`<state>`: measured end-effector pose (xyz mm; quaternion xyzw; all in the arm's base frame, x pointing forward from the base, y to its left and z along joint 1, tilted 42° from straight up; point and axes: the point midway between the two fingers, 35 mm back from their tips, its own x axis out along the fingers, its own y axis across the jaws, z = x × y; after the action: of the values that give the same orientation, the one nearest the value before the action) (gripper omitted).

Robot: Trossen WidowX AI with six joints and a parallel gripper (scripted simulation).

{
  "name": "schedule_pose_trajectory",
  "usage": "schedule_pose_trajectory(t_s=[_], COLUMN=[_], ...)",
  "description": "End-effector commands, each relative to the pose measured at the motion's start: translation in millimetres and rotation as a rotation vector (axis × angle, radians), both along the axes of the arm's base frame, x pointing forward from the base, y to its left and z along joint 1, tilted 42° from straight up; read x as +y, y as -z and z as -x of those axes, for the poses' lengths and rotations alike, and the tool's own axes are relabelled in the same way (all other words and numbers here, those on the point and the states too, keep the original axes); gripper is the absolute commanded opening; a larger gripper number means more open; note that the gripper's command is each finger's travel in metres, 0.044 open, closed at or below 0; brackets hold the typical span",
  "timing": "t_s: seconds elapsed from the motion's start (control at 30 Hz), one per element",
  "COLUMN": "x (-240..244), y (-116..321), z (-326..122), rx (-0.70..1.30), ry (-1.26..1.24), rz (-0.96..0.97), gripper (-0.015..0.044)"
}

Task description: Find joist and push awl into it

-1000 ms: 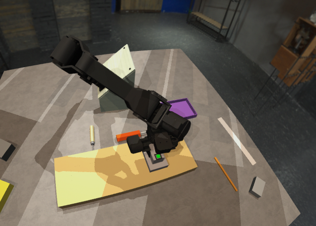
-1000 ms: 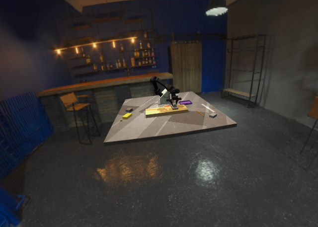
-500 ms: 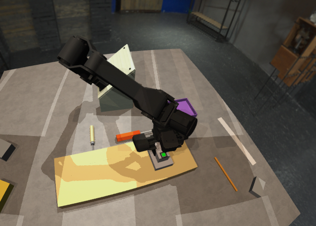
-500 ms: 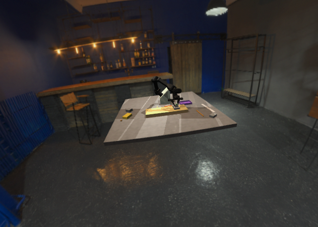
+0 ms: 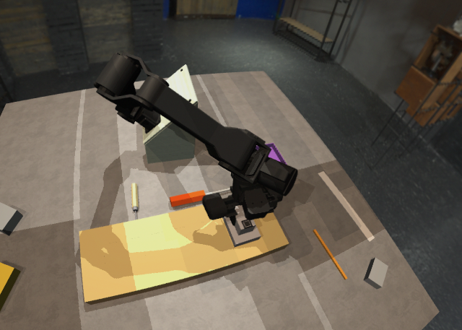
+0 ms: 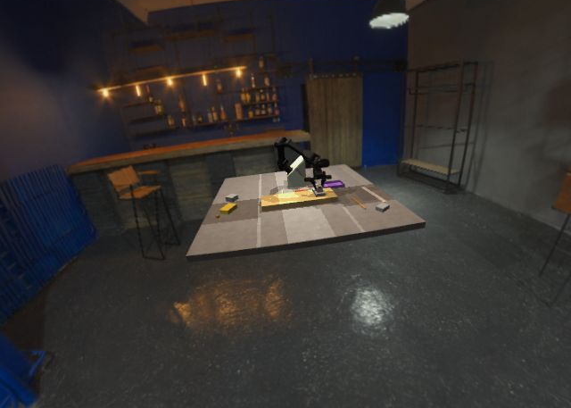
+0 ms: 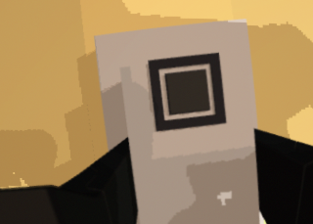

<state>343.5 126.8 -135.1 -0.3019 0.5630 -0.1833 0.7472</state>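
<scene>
My gripper (image 5: 241, 217) (image 7: 196, 185) is shut on the grey stud finder (image 5: 247, 238) (image 6: 318, 192) (image 7: 235, 82), one finger on each side of its body. The stud finder's base is on or just above the right part of the yellow wooden floor panel (image 5: 164, 261) (image 6: 294, 201) (image 7: 39, 63); a small gap cannot be told. Its square window is dark. The awl (image 5: 134, 196), with a pale yellow handle and a thin metal tip, lies behind the panel's left part. The purple tray (image 5: 276, 154) (image 6: 334, 184) is behind the arm and partly hidden in the top view. The joist is hidden.
An orange-red-handled tool (image 5: 187, 198) with a thin shaft lies behind the panel. A pale box with a slanted top (image 5: 170, 145) stands at the back. An orange stick (image 5: 330, 254), a pale strip (image 5: 345, 206) and a grey block (image 5: 377, 272) lie right; a yellow block (image 6: 227, 208) lies left.
</scene>
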Motion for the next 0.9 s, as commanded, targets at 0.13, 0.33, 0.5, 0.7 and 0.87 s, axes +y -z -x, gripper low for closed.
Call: schedule_pose_trajectory(t_s=[0.13,0.33,0.5,0.7,0.87], x=[9.4,15.7,21.0,27.3,32.6], y=[8.7,13.9,18.3,23.5,27.9], z=[1.5,2.0,2.5,3.1,3.6], rx=[0.002,0.002,0.002,0.001,0.001], ry=[0.001,0.001,0.001,0.001,0.001], rz=[-0.004,-0.004,-0.005,-0.006,-0.006], gripper=[0.0,0.0,0.0,0.0,0.0])
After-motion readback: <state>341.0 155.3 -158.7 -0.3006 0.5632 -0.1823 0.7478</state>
